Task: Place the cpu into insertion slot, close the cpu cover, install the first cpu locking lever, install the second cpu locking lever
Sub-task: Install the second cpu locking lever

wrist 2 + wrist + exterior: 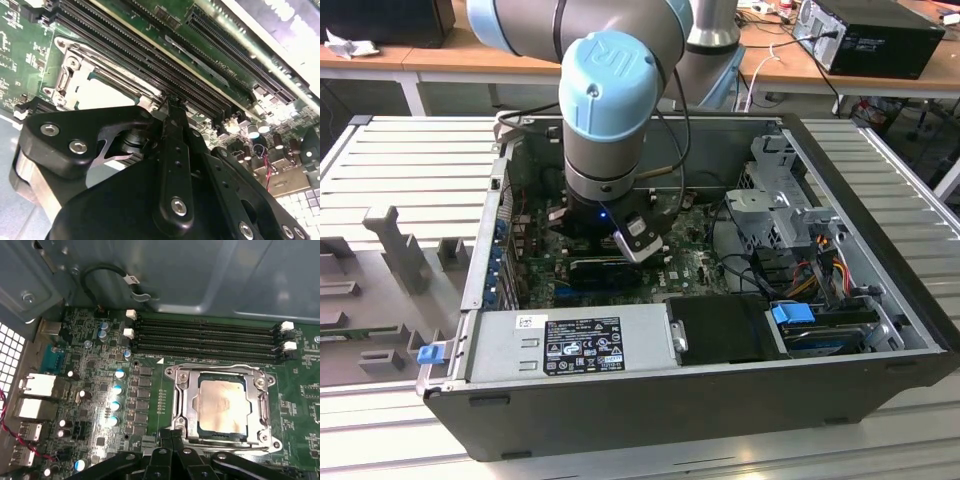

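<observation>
Exterior view shows the grey-and-blue robot arm point(610, 90) reaching down into the open dark metal computer case point(700, 400), which lies on a ribbed grey worktop point(410, 170) in a lab with wooden desks behind. Beneath the black tool point(172, 452), fingers apparently closed together and empty, lies the green motherboard point(100, 365). Just ahead of its tips, the pale silver-beige square cpu point(222, 405) already sits in the metal-rimmed insertion slot point(176, 376), with the silver frame cpu cover point(187, 402) lying over it. Judging by this, the locking-lever step is in hand; it calls for precise hooking at the socket's edge
</observation>
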`<act>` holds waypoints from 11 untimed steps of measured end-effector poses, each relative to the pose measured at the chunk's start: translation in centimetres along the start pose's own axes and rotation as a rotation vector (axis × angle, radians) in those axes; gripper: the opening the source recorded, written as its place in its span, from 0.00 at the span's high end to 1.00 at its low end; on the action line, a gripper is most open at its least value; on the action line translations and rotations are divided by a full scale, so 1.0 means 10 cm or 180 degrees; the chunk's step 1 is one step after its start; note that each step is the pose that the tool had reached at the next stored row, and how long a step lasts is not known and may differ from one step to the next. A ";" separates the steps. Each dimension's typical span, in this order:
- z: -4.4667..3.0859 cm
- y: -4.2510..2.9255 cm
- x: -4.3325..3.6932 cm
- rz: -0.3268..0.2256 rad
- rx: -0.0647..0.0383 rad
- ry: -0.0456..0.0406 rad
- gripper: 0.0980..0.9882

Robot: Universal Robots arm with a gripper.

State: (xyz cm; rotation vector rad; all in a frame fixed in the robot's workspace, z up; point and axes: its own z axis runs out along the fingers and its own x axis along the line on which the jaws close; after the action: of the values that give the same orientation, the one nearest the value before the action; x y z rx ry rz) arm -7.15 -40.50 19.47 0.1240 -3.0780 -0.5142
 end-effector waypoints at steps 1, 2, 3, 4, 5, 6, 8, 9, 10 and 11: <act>0.007 -0.001 0.006 0.0000 -0.0006 0.0000 0.99; 0.017 0.000 0.015 -0.0001 -0.0013 0.0000 0.99; 0.023 0.000 0.026 -0.0001 -0.0020 0.0000 0.99; 0.023 0.001 0.030 0.0000 -0.0025 0.0000 0.99; 0.011 0.006 0.031 -0.0002 -0.0030 -0.0002 0.99; -0.021 0.018 0.032 -0.0002 -0.0034 -0.0003 0.99; -0.091 0.041 0.034 -0.0001 -0.0034 -0.0002 0.99; -0.129 0.055 0.033 -0.0001 -0.0035 -0.0002 0.99; -0.179 0.073 0.034 -0.0001 -0.0035 -0.0002 0.99; -0.241 0.095 0.035 -0.0001 -0.0034 -0.0001 0.99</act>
State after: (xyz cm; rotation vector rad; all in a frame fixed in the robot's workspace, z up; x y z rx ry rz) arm -7.49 -40.42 22.06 0.1241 -3.0750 -0.5308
